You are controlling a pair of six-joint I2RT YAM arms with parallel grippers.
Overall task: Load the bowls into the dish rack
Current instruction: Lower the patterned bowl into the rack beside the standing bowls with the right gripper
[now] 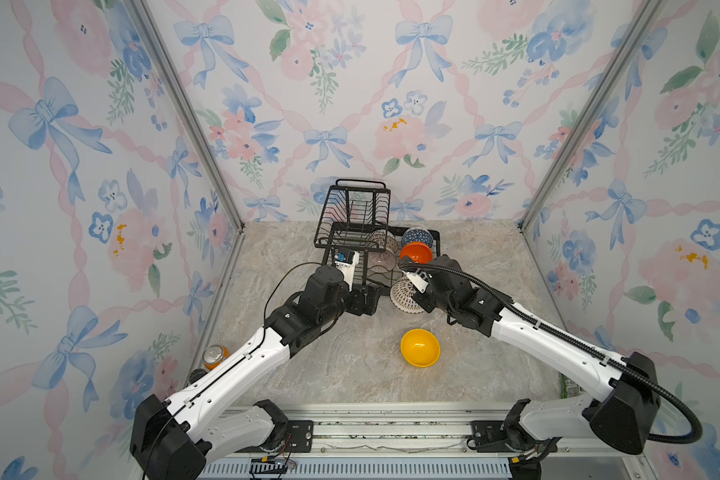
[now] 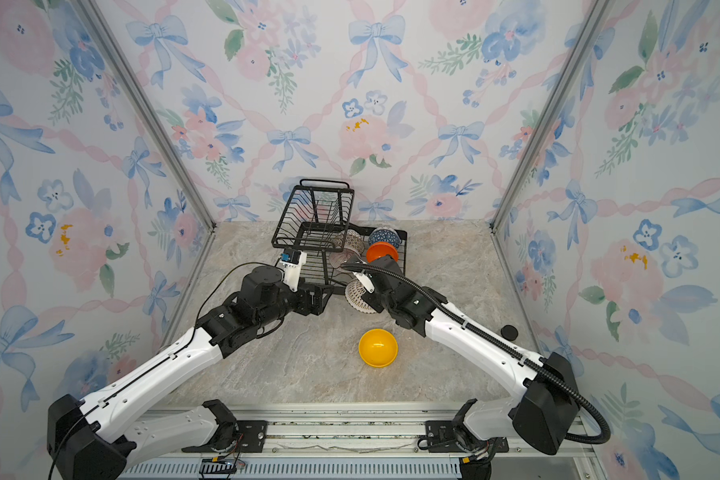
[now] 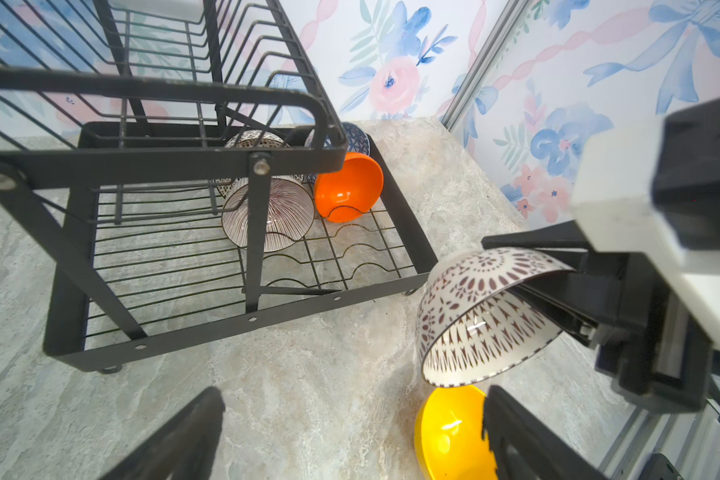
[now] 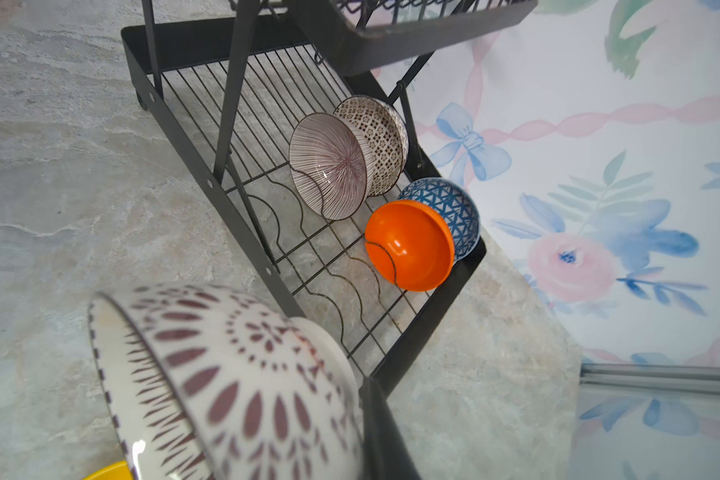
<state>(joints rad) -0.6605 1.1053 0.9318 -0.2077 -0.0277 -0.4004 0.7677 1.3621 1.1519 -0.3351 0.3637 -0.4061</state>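
White, dark-petalled bowl (image 3: 474,316) hangs tilted, apparently rim-gripped by right jaws; left jaws spread wide.

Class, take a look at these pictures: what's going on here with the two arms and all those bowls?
A two-armed robot is loading bowls into a black dish rack. The right gripper is shut on the rim of the black-and-white patterned bowl, holding it tilted in front of the rack. The left gripper is open and empty nearby. Four bowls stand on edge in the lower tray: the pink-striped bowl, lattice bowl, blue bowl and orange bowl. The yellow bowl sits on the table, not yet loaded.
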